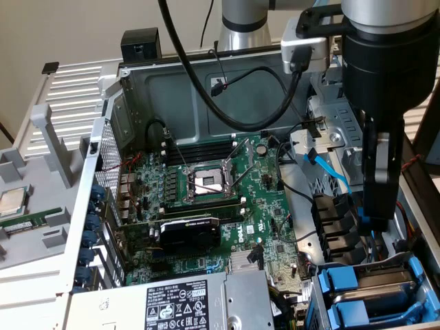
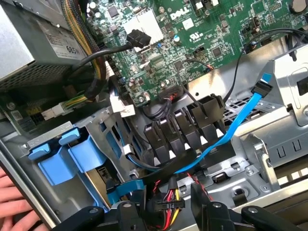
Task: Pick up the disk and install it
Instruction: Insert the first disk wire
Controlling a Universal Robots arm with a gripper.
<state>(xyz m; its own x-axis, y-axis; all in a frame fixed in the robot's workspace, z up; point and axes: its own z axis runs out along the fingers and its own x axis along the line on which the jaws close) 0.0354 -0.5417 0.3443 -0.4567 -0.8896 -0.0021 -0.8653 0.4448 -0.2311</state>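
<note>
Beside the drive cage (image 2: 103,122), a person's hand (image 2: 12,204) is seen at the case edge and could be struck if the arm were swung that way. Red and yellow wires (image 2: 168,199) lie between the spread, empty jaws of the tool (image 2: 168,219) and could be snagged on a descent. The blue data cable (image 2: 231,139) close by could likewise be dragged. The disk (image 2: 89,156), judged to be the blue-framed drive nearer the tool, is seated in the cage, just beside the tool and not held.

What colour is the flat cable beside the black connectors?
Light blue; the cable shows best in the wrist view.
</note>
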